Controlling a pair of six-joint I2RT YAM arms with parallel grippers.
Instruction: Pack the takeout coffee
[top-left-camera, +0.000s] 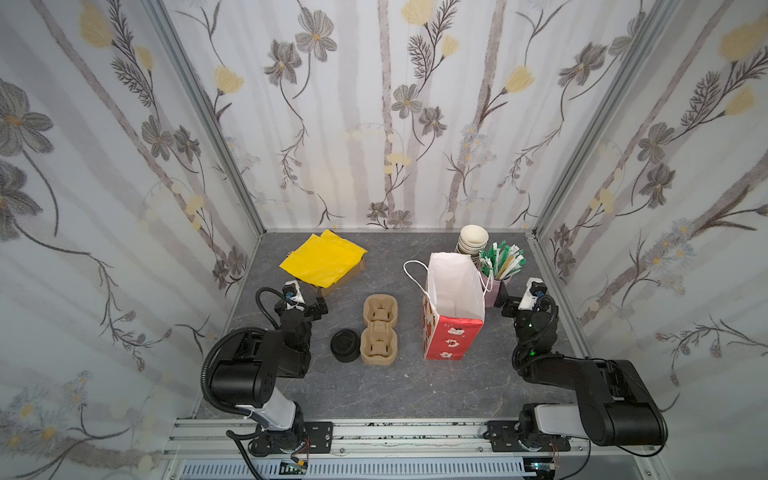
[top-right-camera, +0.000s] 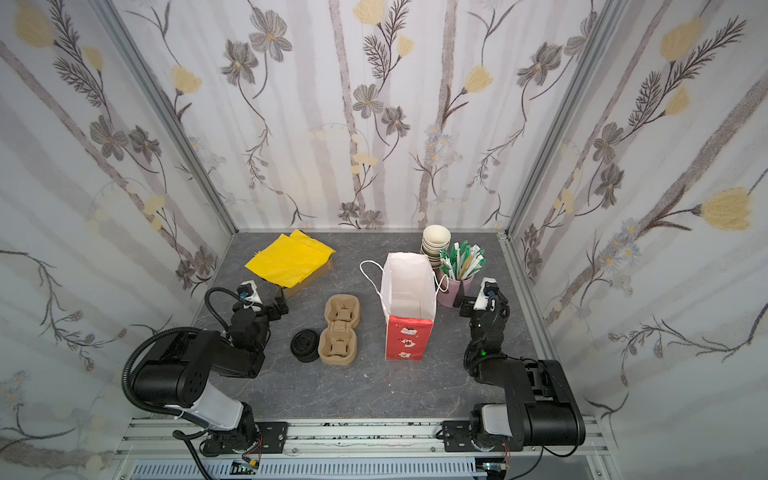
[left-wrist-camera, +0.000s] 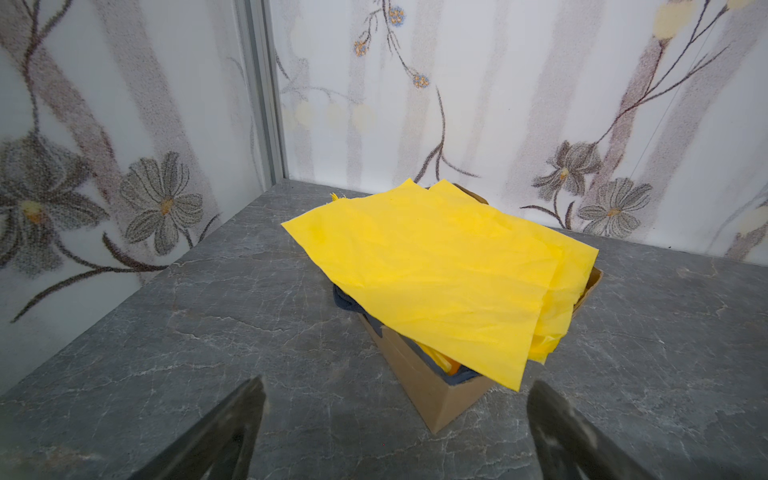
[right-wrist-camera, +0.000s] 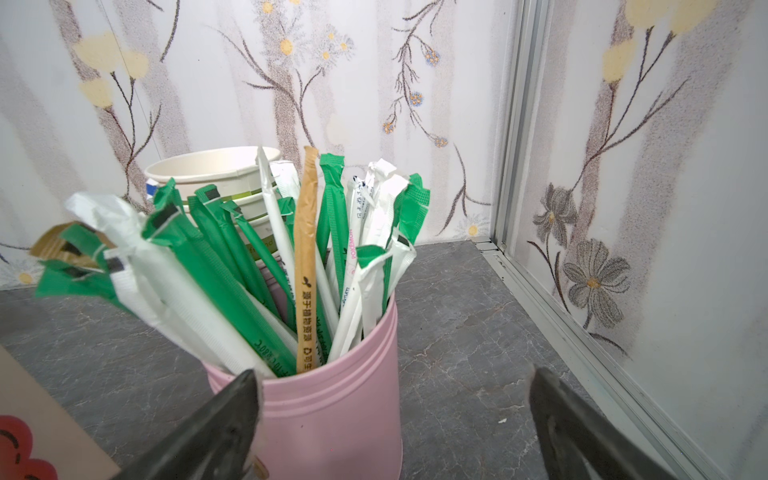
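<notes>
Both the left gripper and right gripper gape wide, empty; no lidded cup shows, so I'd lift one straight off the cup stack near the table's far-right corner

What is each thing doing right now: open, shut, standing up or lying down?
paper bag: upright, mouth open.
cup carrier: lying flat, both holes empty.
black lids: piled beside the carrier.
paper cups: nested, upright, lidless.
pink cup: upright, full of wrapped straws.
yellow paper sheets: lying over a cardboard box.
left gripper: open, holding nothing.
right gripper: open, holding nothing.
</notes>
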